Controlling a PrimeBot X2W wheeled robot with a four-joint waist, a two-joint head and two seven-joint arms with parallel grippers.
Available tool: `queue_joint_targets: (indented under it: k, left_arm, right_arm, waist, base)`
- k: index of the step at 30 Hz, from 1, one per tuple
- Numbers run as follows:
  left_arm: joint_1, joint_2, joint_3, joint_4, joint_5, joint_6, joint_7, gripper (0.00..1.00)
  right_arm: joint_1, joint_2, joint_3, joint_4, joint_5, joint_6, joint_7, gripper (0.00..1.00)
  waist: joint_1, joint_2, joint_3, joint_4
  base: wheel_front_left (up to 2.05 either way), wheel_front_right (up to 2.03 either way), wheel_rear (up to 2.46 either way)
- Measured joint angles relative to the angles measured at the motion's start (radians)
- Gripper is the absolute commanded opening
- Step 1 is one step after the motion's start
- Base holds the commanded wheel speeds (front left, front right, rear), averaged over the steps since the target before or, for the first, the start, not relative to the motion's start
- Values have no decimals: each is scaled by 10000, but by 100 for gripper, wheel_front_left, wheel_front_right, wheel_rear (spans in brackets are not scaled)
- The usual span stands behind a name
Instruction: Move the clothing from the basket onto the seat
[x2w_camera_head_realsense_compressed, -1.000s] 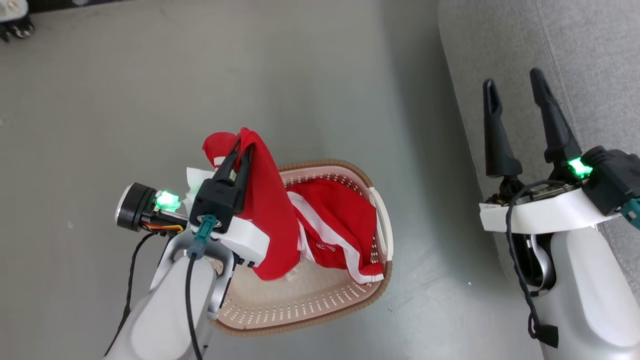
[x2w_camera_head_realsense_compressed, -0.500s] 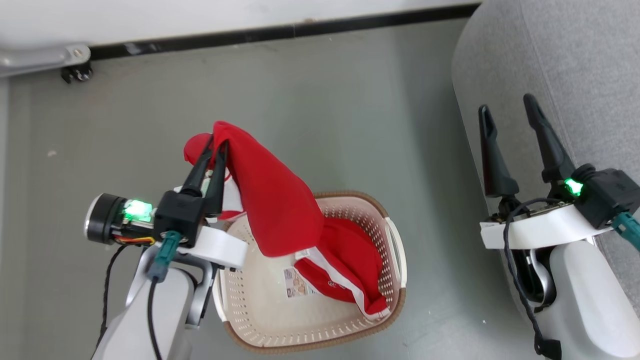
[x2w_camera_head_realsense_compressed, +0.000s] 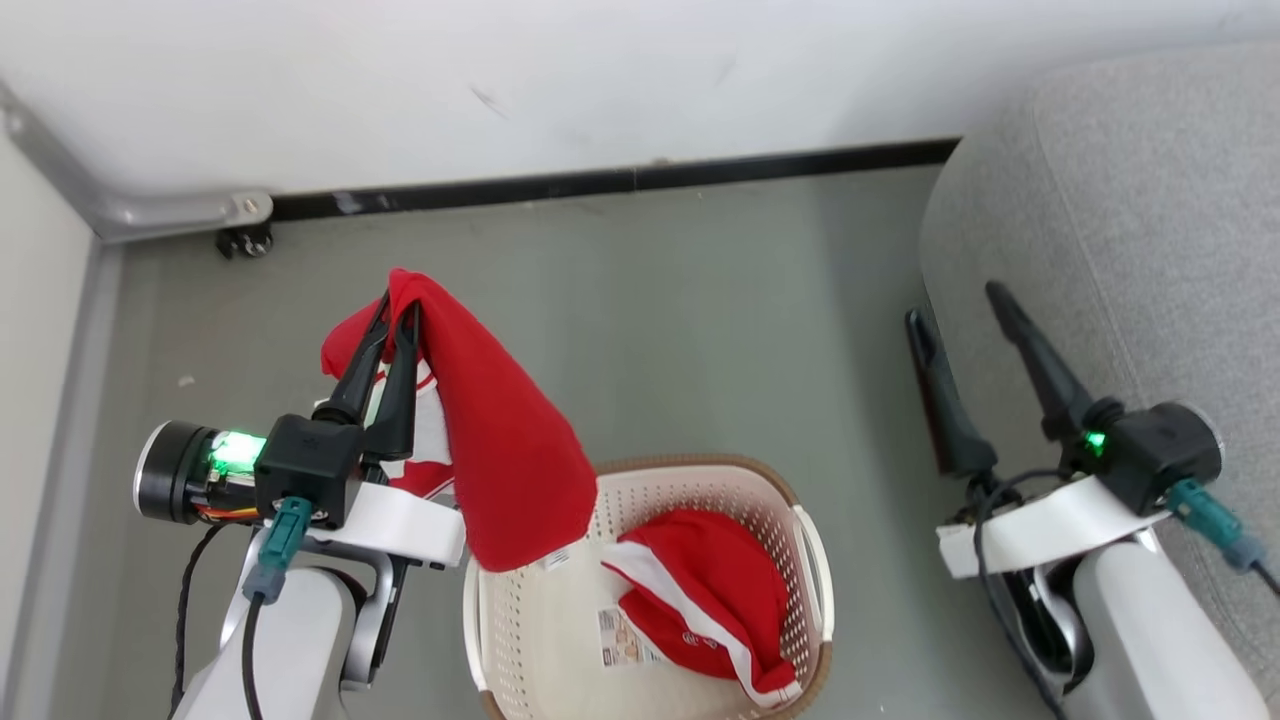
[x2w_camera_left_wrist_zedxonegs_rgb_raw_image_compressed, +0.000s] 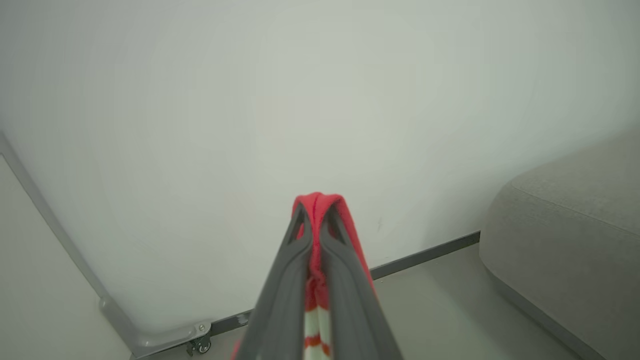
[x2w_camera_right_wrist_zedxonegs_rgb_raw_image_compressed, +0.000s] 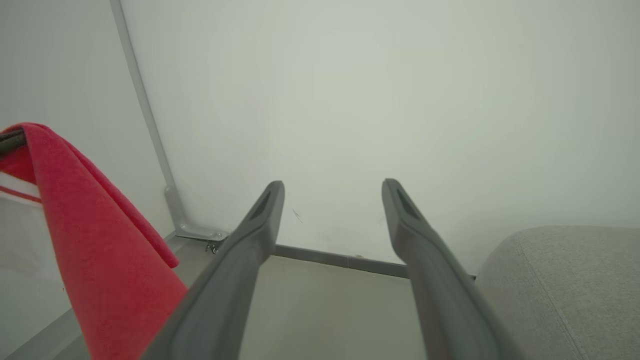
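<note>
- Head view: left gripper (x2w_camera_head_realsense_compressed: 397, 312) is clamped on the held garment (x2w_camera_head_realsense_compressed: 510, 470). It is red, lifted clear of the basket (x2w_camera_head_realsense_compressed: 700, 466) and draped off the fingers, with its lower hem hanging above the basket's left side.
- Head view: second garment (x2w_camera_head_realsense_compressed: 715, 590), red with a white stripe, lies crumpled in the basket's right half, just beside the label sticker (x2w_camera_head_realsense_compressed: 625, 638) on the bottom.
- Head view: right gripper (x2w_camera_head_realsense_compressed: 953, 305) is spread wide, carries nothing and sits near the edge of the seat (x2w_camera_head_realsense_compressed: 1130, 230).
- Progress, judged: one piece is picked but not placed and one is untouched. Nothing is on the seat as far as shown, so it is early going.
- In the way: the right arm stands between basket and seat, so the carry likely has to pass over or around it. Bare floor (x2w_camera_head_realsense_compressed: 700, 300) lies between them. The wall (x2w_camera_head_realsense_compressed: 600, 80) and a caster (x2w_camera_head_realsense_compressed: 243, 241) sit far back, no bother.
- Left wrist view: fingers are pinched together on a red fold with striped fabric below; seat is off to the right, well apart.
- Right wrist view: fingers are apart with nothing between them. Held garment hangs at left; seat corner is at lower right.
</note>
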Motion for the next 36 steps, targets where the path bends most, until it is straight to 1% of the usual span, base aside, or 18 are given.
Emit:
queue_joint_targets:
  k: [8,10,17,25,29,36]
  left_arm:
    - [34,245,27,-288,0,-336,-23,0]
    - [33,270,10,-326,0,-357,-23,0]
    - [-36,362,-201,-368,0,-798,-23,0]
    - [-354,155,-598,-706,-2,-1151,-25,0]
    - [-524,96,-767,-817,-2,-1419,-25,0]
    - [-744,-88,-1041,-855,-6,-1664,-25,0]
  right_arm:
    - [355,-405,897,221,272,0,12,100]
    - [355,-510,1189,219,355,0,65,100]
    - [490,-755,2437,174,794,2,384,100]
    - [560,-1122,3829,105,1547,2,849,100]
    - [551,-1367,4462,58,1770,2,1074,100]
    - [192,-1626,5244,50,2123,2,1317,100]
  waist:
    - [0,0,-777,221]
    - [0,0,-953,268]
    - [0,0,-1505,392]
    - [0,0,-1987,454]
    - [0,0,-2171,464]
    - [0,0,-2409,459]
  base:
    - [0,0,0]
    - [0,0,0]
    - [0,0,0]
    - [0,0,0]
    - [0,0,0]
    - [0,0,0]
